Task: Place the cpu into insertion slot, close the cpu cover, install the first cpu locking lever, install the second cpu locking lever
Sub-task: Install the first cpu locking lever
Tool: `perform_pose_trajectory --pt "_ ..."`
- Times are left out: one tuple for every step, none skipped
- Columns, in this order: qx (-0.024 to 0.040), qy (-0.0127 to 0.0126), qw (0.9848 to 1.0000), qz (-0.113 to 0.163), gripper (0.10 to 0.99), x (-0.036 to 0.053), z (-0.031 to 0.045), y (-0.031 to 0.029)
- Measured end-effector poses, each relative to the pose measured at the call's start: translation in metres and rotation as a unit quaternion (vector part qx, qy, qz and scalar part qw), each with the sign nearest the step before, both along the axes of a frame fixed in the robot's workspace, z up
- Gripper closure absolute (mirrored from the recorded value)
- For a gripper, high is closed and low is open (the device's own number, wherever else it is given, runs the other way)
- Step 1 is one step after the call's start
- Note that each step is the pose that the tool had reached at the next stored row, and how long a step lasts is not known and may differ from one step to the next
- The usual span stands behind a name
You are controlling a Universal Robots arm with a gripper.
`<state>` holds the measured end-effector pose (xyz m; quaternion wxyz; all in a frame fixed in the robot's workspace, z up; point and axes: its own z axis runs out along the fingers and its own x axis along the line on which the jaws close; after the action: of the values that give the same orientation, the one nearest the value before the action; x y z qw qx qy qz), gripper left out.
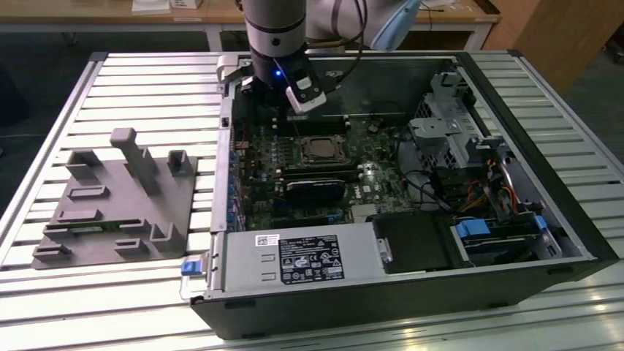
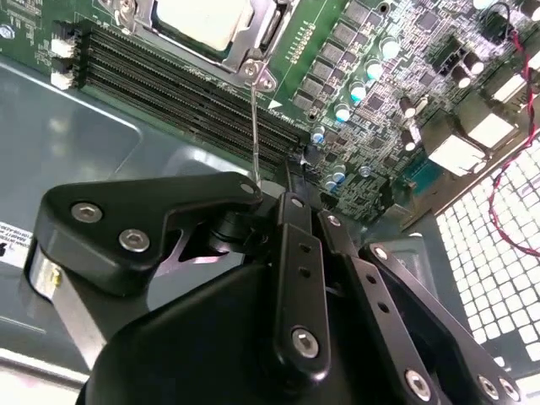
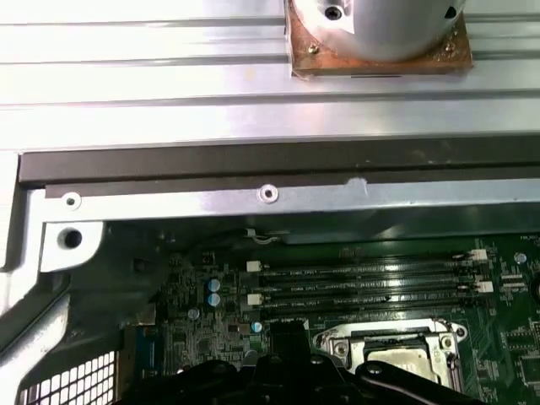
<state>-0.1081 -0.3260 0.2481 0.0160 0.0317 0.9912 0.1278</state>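
Overhead, the arm (image 1: 274,33) hangs vertical — hand (image 1: 295,108) near cpu (image 1: 319,149).

Open computer case (image 1: 390,300) on the slatted tabletop (image 1: 146,95), placed by its motherboard (image 1: 381,139).
The cpu (image 1: 318,151) sits in the socket on the motherboard, with the cpu cover (image 2: 240,46) around it and memory slots (image 2: 169,76) just beside. The power supply (image 1: 302,259) lies in front of the motherboard, and the drive cage (image 1: 454,131) is to the exterior view's right. A fixture block (image 1: 117,205) stands outside the case, well to the exterior view's left.
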Motion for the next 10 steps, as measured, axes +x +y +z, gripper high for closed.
perform_pose_trajectory --pt "0.0001 0.0000 1.0000 0.000 0.980 0.0000 0.0000 0.0000" --pt "0.0002 0.0000 1.0000 0.000 0.980 0.0000 0.0000 -0.0001" --pt "0.0002 0.0000 1.0000 0.000 0.980 0.0006 0.0000 -0.0001" --pt "0.0002 0.0000 1.0000 0.000 0.980 0.0017 0.0000 -0.0001" --pt "0.0002 0.0000 1.0000 0.000 0.980 0.0030 0.0000 -0.0001" --pt "0.0002 0.0000 1.0000 0.000 0.980 0.0048 0.0000 -0.0001" --pt "0.0002 0.0001 1.0000 0.000 0.980 0.0069 0.0000 -0.0001" --pt "0.0002 0.0001 1.0000 0.000 0.980 0.0091 0.0000 -0.0001" --pt "0.0002 0.0003 1.0000 0.000 0.980 0.0116 0.0000 -0.0001" --pt "0.0002 0.0004 1.0000 0.000 0.980 0.0146 0.0000 -0.0001"
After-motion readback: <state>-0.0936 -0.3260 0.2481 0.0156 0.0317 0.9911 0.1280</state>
